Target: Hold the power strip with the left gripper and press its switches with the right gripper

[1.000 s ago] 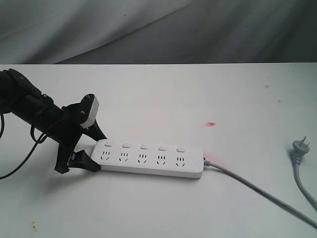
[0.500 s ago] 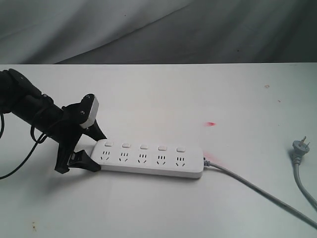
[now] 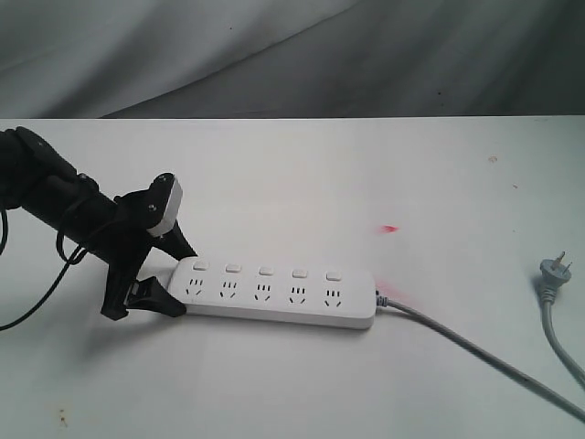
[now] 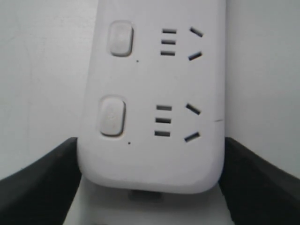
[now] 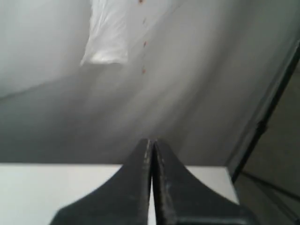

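Note:
The white power strip (image 3: pixel 274 294) lies flat on the white table, its row of switches (image 3: pixel 265 271) along the far side. My left gripper (image 3: pixel 183 282) straddles the strip's left end, one black finger behind it and one in front. In the left wrist view both fingers (image 4: pixel 51 178) press against the sides of the power strip (image 4: pixel 154 93), and two switches (image 4: pixel 112 116) show beyond them. My right gripper (image 5: pixel 151 140) is shut on nothing, pointing over the table's edge at the grey backdrop. It is out of the exterior view.
The strip's grey cable (image 3: pixel 475 352) runs off to the front right. A loose grey plug (image 3: pixel 553 272) lies near the right edge. A small red mark (image 3: pixel 390 228) sits on the table behind the strip. A grey cloth backdrop hangs behind the table.

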Robot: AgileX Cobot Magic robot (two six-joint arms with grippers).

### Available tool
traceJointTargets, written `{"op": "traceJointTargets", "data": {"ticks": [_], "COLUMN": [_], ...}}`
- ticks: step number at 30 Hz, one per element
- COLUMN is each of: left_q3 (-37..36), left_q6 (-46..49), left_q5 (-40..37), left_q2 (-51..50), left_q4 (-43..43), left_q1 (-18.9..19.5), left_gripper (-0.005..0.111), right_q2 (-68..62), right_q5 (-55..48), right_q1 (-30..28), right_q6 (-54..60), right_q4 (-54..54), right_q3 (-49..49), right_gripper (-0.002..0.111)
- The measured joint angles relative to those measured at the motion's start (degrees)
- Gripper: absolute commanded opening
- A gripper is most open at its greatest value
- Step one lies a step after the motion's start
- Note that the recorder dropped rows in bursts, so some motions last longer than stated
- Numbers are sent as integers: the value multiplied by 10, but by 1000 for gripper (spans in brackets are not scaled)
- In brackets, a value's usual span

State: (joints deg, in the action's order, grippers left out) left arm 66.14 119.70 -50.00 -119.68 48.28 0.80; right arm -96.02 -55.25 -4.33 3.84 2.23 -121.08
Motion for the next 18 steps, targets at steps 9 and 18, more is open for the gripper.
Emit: {"op": "traceJointTargets", "data": {"ticks": [9, 18], "left_q3": [0, 0], "left_q6": [0, 0], "left_q5": [0, 0], "left_q2": [0, 0], "left_q4": [0, 0], "left_q1": [0, 0], "left_gripper": [0, 0], "right_q2": [-118, -174], "right_q5": [-104, -78], "right_q1": [0, 118], "right_q6": [391, 675], "right_q4": [-352, -496], "right_q3": [124, 249], "right_gripper": [0, 3]}}
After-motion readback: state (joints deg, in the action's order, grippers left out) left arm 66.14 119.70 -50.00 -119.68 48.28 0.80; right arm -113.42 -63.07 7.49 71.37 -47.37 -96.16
